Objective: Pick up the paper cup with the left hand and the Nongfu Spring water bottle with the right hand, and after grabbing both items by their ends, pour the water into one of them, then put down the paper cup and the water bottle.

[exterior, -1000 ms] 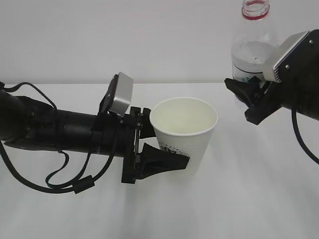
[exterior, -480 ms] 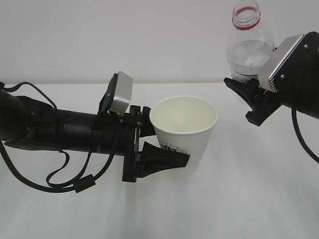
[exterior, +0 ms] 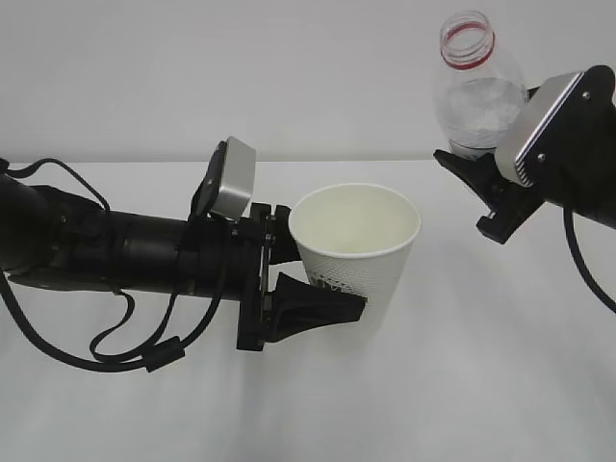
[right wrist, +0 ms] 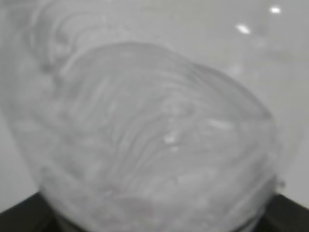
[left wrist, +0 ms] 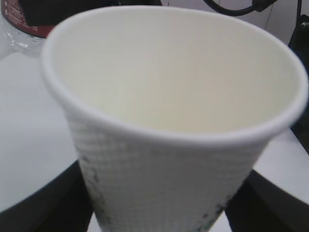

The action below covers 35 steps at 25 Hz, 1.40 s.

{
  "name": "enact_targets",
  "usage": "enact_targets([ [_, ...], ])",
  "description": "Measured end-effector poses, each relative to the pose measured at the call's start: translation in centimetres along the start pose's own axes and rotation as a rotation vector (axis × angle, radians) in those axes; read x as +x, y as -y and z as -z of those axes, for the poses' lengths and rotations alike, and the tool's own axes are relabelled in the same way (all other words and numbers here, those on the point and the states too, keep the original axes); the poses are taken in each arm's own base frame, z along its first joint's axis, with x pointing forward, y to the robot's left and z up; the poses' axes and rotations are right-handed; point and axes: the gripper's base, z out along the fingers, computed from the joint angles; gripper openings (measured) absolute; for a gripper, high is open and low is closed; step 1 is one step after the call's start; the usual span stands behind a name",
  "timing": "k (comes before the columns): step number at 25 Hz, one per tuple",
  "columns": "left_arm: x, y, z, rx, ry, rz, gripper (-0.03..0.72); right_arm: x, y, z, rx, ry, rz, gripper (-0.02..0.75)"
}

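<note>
- White table (exterior: 462, 385) and a plain white wall fill the scene.
- Left gripper (exterior: 303, 284) squeezes the paper cup (exterior: 358, 252) from both sides, holding it just above the table, mouth up.
- Right gripper (exterior: 486, 188) grips the Nongfu Spring water bottle (exterior: 474, 87) high at the right, neck leaning toward the cup.
- Bottle has no cap.

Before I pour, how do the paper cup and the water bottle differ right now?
The paper cup is opaque white with a wide mouth; the water bottle is clear with a narrow, red-ringed neck. The cup sits lower, the bottle higher and to its right. Both are open-topped and held in a gripper.
</note>
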Motion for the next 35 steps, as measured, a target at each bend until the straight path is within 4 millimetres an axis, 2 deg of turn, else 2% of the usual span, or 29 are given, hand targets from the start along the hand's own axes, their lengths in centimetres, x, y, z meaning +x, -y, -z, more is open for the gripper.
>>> enact_targets([
  [9, 0.00, 0.00, 0.00, 0.000, 0.000, -0.009, 0.559, 0.06, 0.00, 0.00, 0.000, -0.006, 0.018, 0.503],
  [35, -0.14, 0.69, -0.72, 0.030, 0.003, -0.052, 0.549, -0.01, -0.06, -0.10, 0.005, 0.015, 0.343, 0.503],
])
